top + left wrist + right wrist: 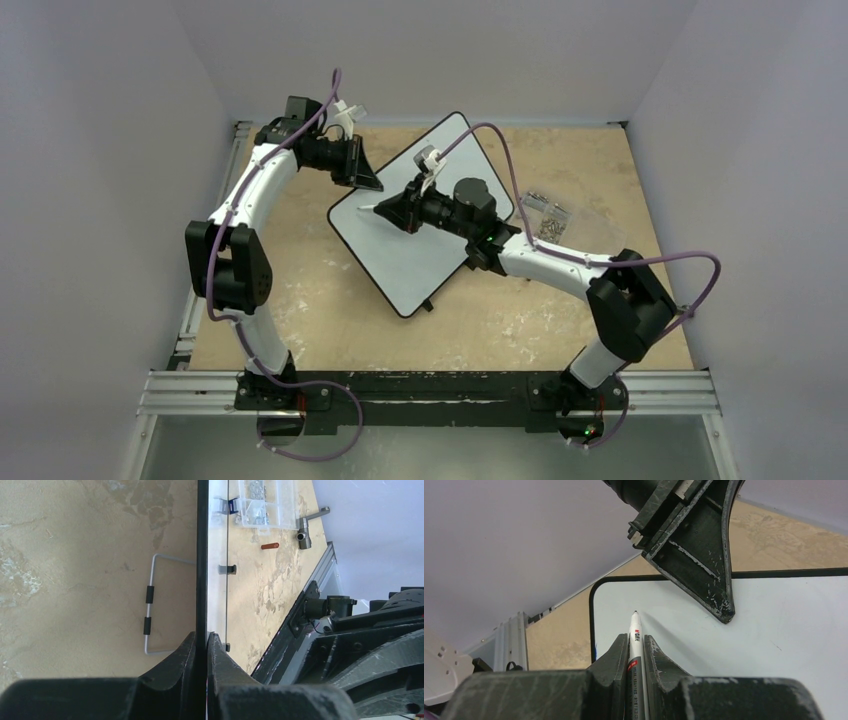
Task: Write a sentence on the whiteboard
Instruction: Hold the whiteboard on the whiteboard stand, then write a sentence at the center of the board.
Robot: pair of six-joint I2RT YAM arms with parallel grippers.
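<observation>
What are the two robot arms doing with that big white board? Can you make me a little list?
left end effector: shut, pinching the whiteboard by its black rim
right end effector: shut on a marker pen, uncapped
pen tip: points over the board near a corner; it does not touch
writing: none visible on the board
whiteboard position: tilted up from the wooden table, turned at an angle
nearby: clear plastic box of metal bits, beside the board
</observation>
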